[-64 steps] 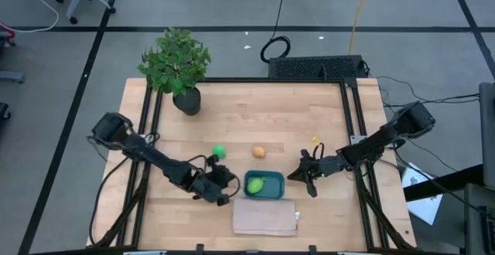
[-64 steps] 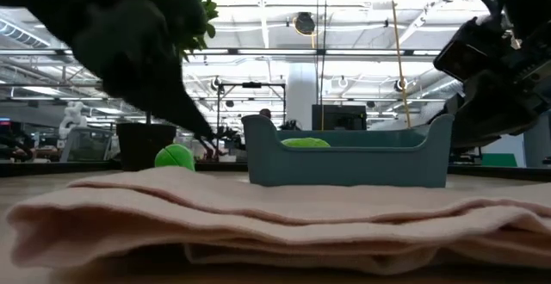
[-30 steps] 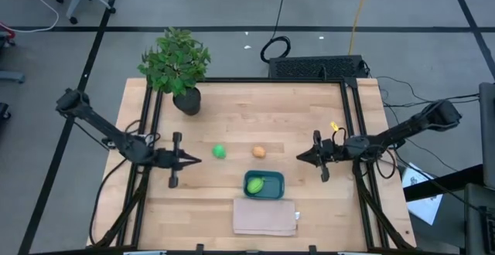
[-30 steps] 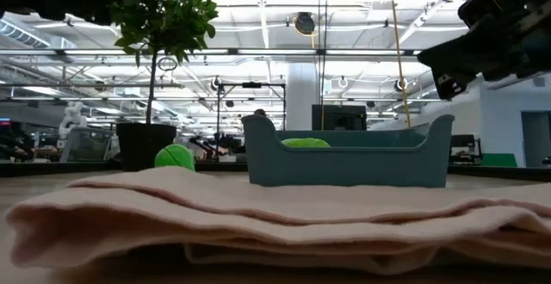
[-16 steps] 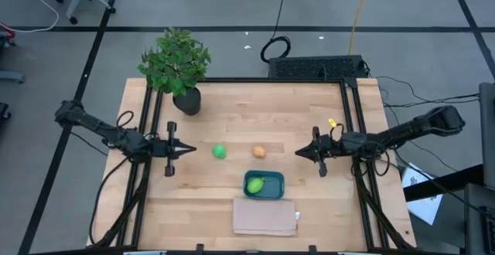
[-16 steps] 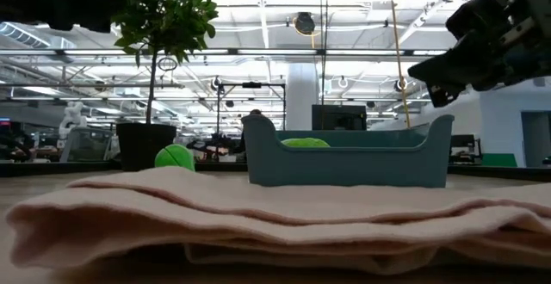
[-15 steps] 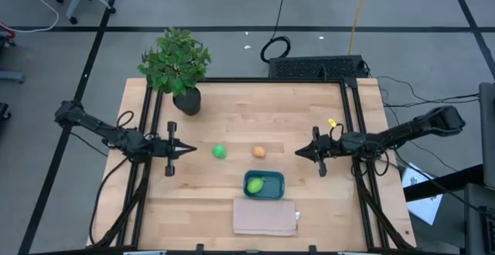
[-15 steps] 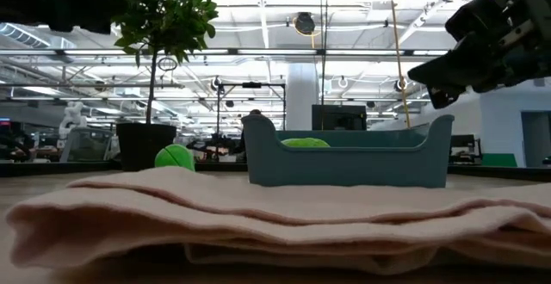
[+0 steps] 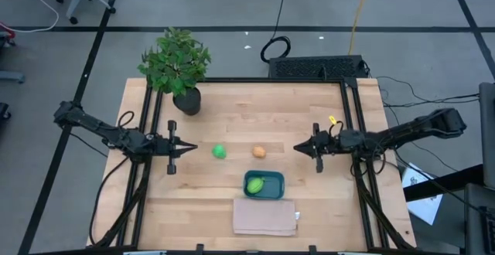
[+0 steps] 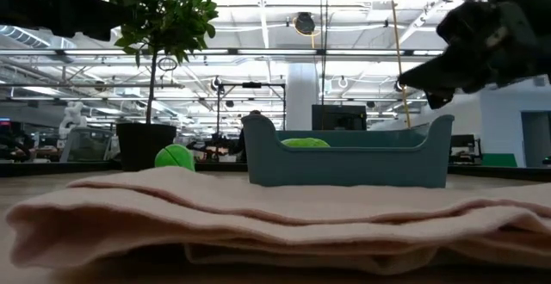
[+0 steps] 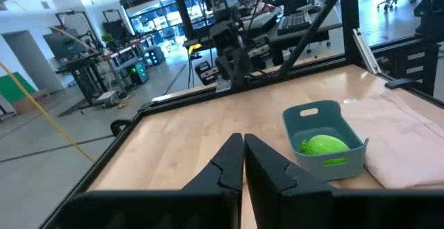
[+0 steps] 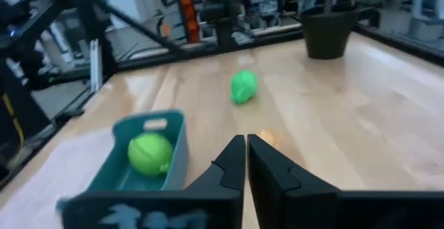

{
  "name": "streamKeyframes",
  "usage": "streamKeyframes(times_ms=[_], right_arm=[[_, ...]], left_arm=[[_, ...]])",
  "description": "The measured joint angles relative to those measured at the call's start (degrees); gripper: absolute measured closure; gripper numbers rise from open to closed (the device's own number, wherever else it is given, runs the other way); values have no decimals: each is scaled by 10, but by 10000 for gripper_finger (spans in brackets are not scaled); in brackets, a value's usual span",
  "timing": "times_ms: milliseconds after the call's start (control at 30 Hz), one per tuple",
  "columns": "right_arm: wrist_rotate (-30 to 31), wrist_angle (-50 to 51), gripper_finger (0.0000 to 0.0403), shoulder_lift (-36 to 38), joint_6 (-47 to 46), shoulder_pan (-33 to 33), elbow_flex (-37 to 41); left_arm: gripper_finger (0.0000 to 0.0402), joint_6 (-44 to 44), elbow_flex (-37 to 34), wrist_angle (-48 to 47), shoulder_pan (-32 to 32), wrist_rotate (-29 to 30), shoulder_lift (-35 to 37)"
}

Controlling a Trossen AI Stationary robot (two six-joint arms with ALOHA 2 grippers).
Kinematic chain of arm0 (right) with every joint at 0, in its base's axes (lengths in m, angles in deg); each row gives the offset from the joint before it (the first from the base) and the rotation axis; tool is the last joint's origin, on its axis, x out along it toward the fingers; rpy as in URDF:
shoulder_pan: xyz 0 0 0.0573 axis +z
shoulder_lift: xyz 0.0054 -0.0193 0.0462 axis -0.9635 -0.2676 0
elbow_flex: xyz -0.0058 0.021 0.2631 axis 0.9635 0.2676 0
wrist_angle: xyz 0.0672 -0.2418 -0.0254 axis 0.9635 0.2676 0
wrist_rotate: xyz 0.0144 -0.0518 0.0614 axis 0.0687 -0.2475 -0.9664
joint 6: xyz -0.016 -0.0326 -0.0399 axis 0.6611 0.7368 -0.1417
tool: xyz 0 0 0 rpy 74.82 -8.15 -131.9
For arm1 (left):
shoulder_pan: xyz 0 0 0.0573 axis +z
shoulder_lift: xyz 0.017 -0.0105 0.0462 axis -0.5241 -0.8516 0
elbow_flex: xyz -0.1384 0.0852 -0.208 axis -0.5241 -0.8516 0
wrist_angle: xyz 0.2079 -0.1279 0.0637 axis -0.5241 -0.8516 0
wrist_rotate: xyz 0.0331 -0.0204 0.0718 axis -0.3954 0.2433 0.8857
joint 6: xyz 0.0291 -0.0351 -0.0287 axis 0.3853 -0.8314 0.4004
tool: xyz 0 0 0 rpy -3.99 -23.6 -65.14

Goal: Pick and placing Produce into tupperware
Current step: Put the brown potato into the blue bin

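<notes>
The teal tupperware stands near the table's front middle and holds the lime-green piece; both also show in the left wrist view. The bright green ball and the orange-tan piece lie on the bare wood just beyond the tupperware. My left gripper is shut and empty. It hovers level to the left of the green ball and points at it. My right gripper is shut and empty. It hovers level to the right of the orange-tan piece and points at it.
A folded beige cloth lies at the front edge, right before the tupperware. A potted plant stands at the far left corner. Black rails run along the table's left and right sides. Bare wood lies across the far half.
Both grippers have drawn back from beside the tupperware and risen. The left one has gone toward the table's left edge, the right one toward the right and far side. Both now point level at the middle. In the last half second the left one has hardly moved, but the right one is still moving. The produce has stayed put.
</notes>
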Motion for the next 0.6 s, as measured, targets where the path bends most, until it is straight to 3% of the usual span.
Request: streamKeyframes(times_ms=[133, 367, 600], right_arm=[[-2, 98, 359, 0, -19, -29, -44], [-15, 268, 259, -2, -42, -80, -132], [-33, 330, 186, -3, -50, -107, -192]], left_arm=[[393, -2, 0, 0, 0, 0, 0], [395, -4, 0, -2, 0, 0, 0], [375, -12, 0, -5, 0, 0, 0]])
